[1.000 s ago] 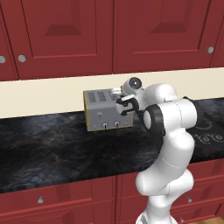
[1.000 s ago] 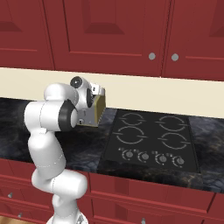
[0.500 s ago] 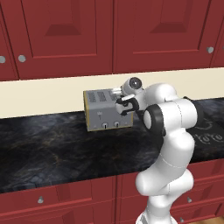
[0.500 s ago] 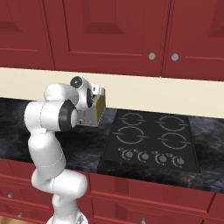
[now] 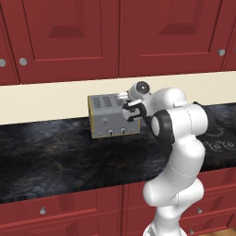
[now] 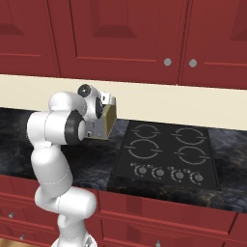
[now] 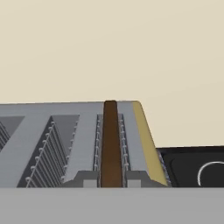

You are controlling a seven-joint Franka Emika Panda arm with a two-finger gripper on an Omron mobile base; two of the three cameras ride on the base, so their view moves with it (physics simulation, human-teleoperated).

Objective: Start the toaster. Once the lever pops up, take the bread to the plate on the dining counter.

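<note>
The bread (image 7: pixel 110 144) is seen edge-on in the hand view, standing in the toaster's (image 5: pixel 113 115) rightmost slot, its long axis running straight away from the camera and its top edge raised above the slot rim. The tool (image 5: pixel 132 111) is held directly over that slot, so the slice lies just ahead of it and between the two finger tips (image 7: pixel 87 179). The tips are drawn in against either face of the slice's near end; the jaws are judged to be shut on the bread, at their narrowest.

In the left base view the toaster is shown on the black table (image 5: pixel 55 156), against the cream wall, with the hand over its right end. In the right base view its brassy side (image 6: pixel 110 117) is seen just left of the hob (image 6: pixel 166 157).

Of the slots in view, only the rightmost is filled; the wider slot (image 7: pixel 48 148) to its left holds nothing but its wire guides.

The next move is judged to be a lift along the slot, kept in line with the slice so that the guides are not caught.
</note>
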